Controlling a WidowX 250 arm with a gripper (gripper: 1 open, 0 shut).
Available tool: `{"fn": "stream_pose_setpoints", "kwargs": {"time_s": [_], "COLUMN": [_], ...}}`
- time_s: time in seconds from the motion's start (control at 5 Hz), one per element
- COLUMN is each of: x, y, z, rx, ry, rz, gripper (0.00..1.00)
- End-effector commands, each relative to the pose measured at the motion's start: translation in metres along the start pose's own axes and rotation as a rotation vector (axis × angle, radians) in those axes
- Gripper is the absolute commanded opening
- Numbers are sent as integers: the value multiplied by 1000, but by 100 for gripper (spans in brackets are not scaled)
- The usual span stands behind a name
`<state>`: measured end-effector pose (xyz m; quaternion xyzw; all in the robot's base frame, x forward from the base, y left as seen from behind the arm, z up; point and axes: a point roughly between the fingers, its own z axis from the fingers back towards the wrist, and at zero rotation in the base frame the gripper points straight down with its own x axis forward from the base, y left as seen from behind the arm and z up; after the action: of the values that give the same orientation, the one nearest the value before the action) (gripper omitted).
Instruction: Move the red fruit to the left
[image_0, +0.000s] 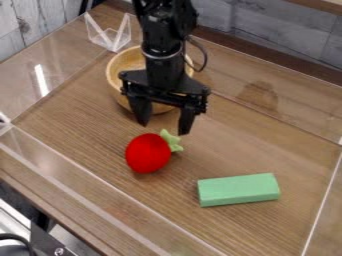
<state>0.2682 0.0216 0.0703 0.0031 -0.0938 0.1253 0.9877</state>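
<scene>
The red fruit (148, 153) is a small bright red strawberry-like toy with a green leafy top at its upper right. It lies on the wooden table near the middle. My black gripper (160, 121) hangs just behind and above it, pointing down, fingers spread open and empty. One fingertip (183, 124) is close to the green leaves; I cannot tell if it touches them.
A wooden bowl (127, 68) stands behind the gripper, partly hidden by the arm. A green rectangular block (239, 189) lies to the front right of the fruit. Clear plastic walls (40, 80) ring the table.
</scene>
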Motion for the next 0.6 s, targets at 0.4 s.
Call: {"fn": "stream_pose_setpoints", "kwargs": {"time_s": [0.4], "x": [8], "y": [-10], "z": [11], "rx": [-20], "ry": [-64], "rz": [-108], "gripper": [100]}}
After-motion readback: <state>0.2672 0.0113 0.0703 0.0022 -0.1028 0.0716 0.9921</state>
